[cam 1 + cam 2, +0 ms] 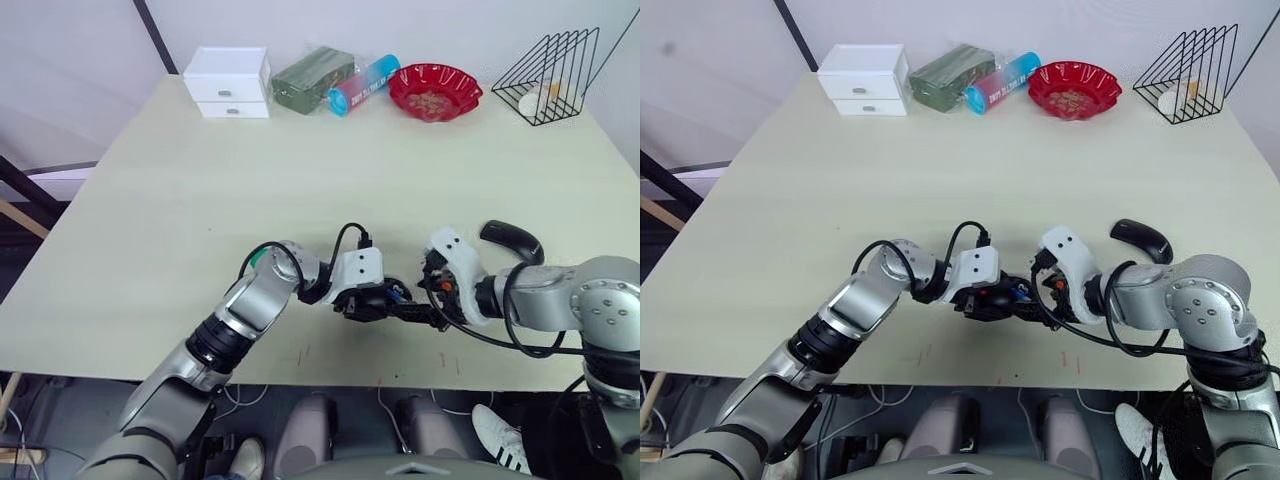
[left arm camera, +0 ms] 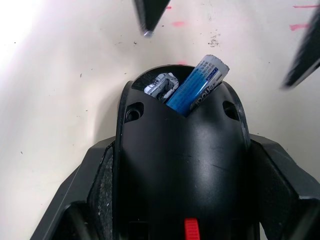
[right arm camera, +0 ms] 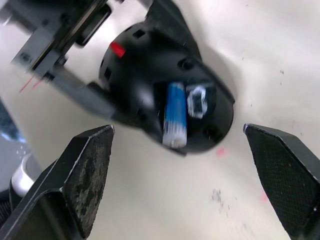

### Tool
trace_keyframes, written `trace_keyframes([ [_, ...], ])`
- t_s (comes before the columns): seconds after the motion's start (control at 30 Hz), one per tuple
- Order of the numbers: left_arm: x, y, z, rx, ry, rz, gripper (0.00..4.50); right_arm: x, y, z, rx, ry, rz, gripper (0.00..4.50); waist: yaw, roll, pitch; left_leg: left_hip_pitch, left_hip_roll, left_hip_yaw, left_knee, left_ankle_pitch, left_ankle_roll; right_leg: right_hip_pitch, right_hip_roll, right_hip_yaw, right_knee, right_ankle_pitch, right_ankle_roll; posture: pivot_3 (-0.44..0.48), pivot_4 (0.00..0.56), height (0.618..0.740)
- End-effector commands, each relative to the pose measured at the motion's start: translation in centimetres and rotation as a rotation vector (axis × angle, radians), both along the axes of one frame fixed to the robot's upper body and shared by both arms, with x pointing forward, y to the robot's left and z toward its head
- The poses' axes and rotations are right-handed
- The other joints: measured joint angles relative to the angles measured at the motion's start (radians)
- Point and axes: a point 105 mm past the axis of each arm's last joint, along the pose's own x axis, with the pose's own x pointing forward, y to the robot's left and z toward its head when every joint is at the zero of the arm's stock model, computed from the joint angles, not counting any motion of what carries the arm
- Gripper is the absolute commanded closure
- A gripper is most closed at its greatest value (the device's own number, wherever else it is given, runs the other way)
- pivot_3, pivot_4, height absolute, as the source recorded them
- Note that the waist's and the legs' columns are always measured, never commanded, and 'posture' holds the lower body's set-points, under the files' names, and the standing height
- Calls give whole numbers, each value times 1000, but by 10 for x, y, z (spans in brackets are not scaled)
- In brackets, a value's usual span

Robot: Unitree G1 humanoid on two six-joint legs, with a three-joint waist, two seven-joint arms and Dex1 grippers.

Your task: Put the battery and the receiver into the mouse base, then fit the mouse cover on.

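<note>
Pale wooden table [image 1: 300, 170]: left gripper [image 2: 180, 200] is clamped on the mouse base [image 3: 165, 85], apparently steadying it; the battery [image 2: 197, 85] lies tilted in its bay, seemingly not fully seated. Right gripper [image 3: 185, 165] hovers close, spread wide, empty. Mouse cover [image 1: 512, 240] waits nearby

The left pincer [image 2: 180, 200] clamps the mouse base [image 2: 182, 170] on the bench [image 2: 55, 75]. The battery [image 2: 197, 85] sits tilted in the base's hollow, beside a grey metal part [image 2: 161, 86].

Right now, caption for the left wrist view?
Left gripper holds the mouse base, with the battery sticking out of its slot.
</note>
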Motion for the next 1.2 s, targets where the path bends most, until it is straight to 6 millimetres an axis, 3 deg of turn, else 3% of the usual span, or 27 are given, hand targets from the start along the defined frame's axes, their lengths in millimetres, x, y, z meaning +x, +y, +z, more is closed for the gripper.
trace_keyframes([
  [0.03, -2, 6, -21, 61, 48, 25, 1538, 1, -1, 16, 63, -141, 34, 134, -1, 0, 0, 0, 0, 0, 0, 0, 0, 0, 0, 0, 0, 0, 0, 0, 150, 740],
  [0.23, -1, 6, -21, 61, 46, 22, 1538, 2, -2, 20, 154, -441, 166, 134, 1, 0, 0, 0, -1, -2, 0, 0, 0, 1, 1, -2, 0, 0, 0, 0, 150, 740],
  [0.27, -1, 5, -21, 58, 47, 24, 1538, 3, -3, 16, 181, -461, 165, 364, -1, 0, 0, 0, -1, -2, 0, 0, 0, 1, 1, -3, -1, 0, 0, 0, 150, 740],
  [0.33, -1, 5, -21, 57, 47, 24, 1538, 2, -4, 10, 233, -464, 152, 954, 0, 0, 0, 0, -1, -1, 0, 0, 0, 1, 1, -2, -1, 0, 1, 0, 150, 740],
  [0.4, -1, 5, -21, 57, 48, 24, 1538, 0, -5, 3, 256, -473, 157, 2087, 0, 0, 0, 1, -1, -2, 0, 0, 0, 2, 1, -2, -1, 0, 1, 0, 150, 740],
  [0.53, -1, 5, -21, 60, 48, 20, 1538, -8, -5, -16, 285, -488, 210, 3888, 0, 0, 0, 1, -1, -2, 0, 0, 0, 2, 1, -2, 0, 0, 0, 0, 150, 740],
  [0.6, -1, 5, -21, 60, 47, 20, 1538, -12, -3, -22, 306, -502, 248, 4436, 0, 0, 0, 2, -1, -2, 0, 0, 0, 3, 1, -3, 0, 0, 0, 0, 150, 740],
  [1.2, -1, 3, -20, 61, 47, 12, 1538, -1, -2, -37, 360, -593, 239, 4436, 1, 0, 0, 3, -1, -2, 1, 0, 0, 3, 1, -2, 0, 0, 0, 0, 150, 740],
])
